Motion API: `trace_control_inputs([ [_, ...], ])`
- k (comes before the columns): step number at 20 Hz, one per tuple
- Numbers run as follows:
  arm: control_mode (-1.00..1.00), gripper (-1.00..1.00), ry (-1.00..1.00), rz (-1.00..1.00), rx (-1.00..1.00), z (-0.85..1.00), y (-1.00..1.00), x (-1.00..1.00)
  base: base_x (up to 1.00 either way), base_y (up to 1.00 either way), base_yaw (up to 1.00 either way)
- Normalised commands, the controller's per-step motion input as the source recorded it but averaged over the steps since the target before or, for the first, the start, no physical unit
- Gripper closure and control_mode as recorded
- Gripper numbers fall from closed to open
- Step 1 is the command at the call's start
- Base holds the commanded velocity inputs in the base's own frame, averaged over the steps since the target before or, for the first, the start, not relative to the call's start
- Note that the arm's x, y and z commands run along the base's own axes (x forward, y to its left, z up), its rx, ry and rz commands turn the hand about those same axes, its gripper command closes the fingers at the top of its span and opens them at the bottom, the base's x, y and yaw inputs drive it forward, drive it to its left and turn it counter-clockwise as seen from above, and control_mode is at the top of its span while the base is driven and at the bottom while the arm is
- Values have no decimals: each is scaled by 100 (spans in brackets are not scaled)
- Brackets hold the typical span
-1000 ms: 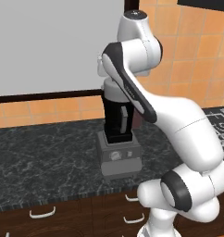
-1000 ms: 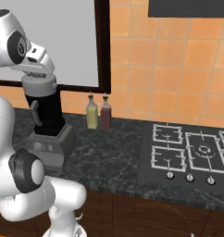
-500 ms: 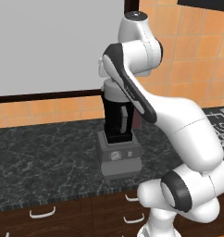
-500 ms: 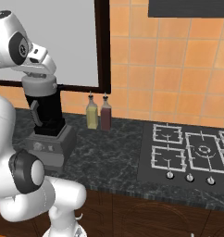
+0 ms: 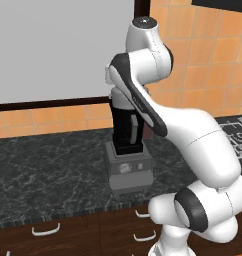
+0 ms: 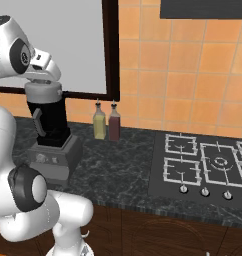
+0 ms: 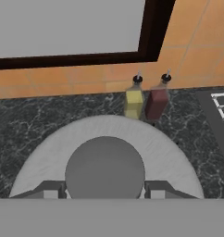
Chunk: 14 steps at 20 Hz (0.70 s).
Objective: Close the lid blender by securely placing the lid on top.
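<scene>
The blender (image 6: pixel 49 122) is a tall dark jar (image 5: pixel 126 127) on a boxy grey base (image 5: pixel 130 170) with a dial, standing on the dark marble counter. The light-grey round lid (image 6: pixel 43 92) sits right on top of the jar's mouth. My gripper (image 6: pixel 43 81) comes straight down onto it from above. In the hand view the lid (image 7: pixel 164 159) is a wide pale disc with a darker central knob (image 7: pixel 104 169). My gripper (image 7: pixel 104 190) is shut on that knob, with one fingertip on each side of it.
A yellow bottle (image 6: pixel 99 122) and a dark red bottle (image 6: pixel 114 124) stand against the tiled wall, right of the blender. A gas hob (image 6: pixel 208 165) lies further right. A dark-framed window (image 6: pixel 110 50) is behind the blender. Drawers (image 5: pixel 45 230) run under the counter edge.
</scene>
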Motion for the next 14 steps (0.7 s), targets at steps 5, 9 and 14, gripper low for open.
trace_control_inputs([
  [5,-100,100,-10,0,0,21,0,1,0,0,0],
  [9,-100,100,-5,0,0,38,0,0,0,0,0],
  [14,-100,100,-5,0,0,19,0,0,0,0,0],
])
